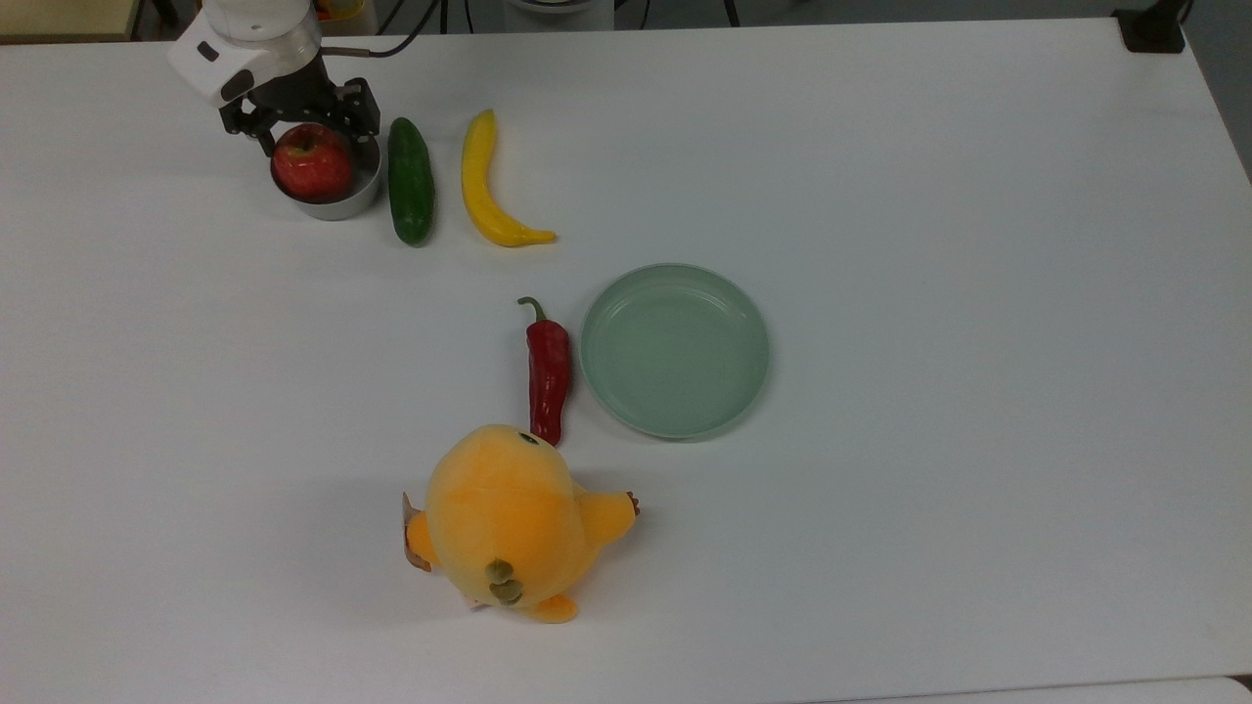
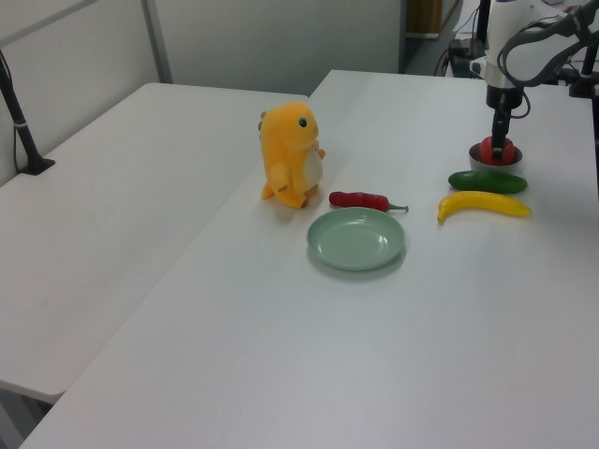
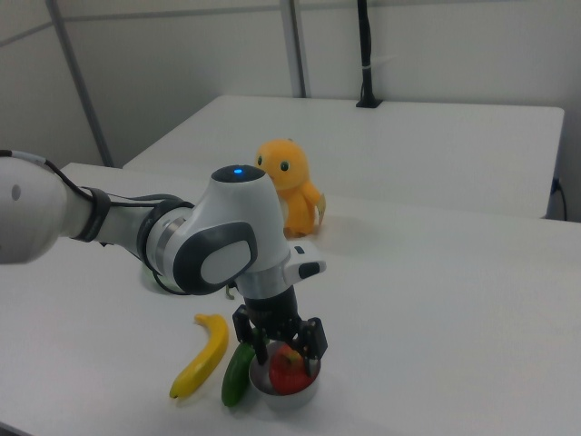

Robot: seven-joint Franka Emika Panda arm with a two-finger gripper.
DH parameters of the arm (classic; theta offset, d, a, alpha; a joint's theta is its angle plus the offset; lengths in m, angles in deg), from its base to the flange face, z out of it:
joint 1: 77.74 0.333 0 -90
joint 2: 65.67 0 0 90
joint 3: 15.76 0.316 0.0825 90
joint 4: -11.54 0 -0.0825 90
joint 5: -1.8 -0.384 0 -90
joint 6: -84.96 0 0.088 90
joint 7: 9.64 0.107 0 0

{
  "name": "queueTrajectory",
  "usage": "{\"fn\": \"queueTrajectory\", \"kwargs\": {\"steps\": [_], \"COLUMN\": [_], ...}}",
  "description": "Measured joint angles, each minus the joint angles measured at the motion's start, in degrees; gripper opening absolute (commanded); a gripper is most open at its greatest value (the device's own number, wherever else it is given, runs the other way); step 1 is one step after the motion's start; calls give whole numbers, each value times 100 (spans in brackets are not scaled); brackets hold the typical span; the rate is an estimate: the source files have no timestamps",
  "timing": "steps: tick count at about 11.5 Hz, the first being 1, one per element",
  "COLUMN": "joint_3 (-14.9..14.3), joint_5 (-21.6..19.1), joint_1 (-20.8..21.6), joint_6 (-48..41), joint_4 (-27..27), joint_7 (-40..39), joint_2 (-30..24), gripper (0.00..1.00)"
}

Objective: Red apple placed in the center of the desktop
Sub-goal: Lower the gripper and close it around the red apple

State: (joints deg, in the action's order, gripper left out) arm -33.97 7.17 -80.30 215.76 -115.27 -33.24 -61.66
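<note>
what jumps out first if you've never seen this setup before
Probably the big orange plush toy standing near the bottom edge of the top view, the brightest and bulkiest thing on the white desktop. Next comes the gripper at the top view's upper left, its open fingers set around the red apple, which sits in a small grey bowl. A green cucumber and a yellow banana lie just to the bowl's right in the top view.
</note>
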Motion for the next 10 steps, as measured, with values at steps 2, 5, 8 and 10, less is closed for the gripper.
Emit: {"fn": "queueTrajectory", "kwargs": {"steps": [2, 5, 8, 10], "joint_3": [0, 0, 0, -1], "joint_5": [0, 0, 0, 0], "joint_1": [0, 0, -1, -6], "joint_6": [0, 1, 1, 0], "joint_4": [-1, 7, 7, 15], "joint_7": [-51, -63, -63, -63], "joint_2": [3, -6, -8, -32], "gripper": [46, 13, 13, 13]}}
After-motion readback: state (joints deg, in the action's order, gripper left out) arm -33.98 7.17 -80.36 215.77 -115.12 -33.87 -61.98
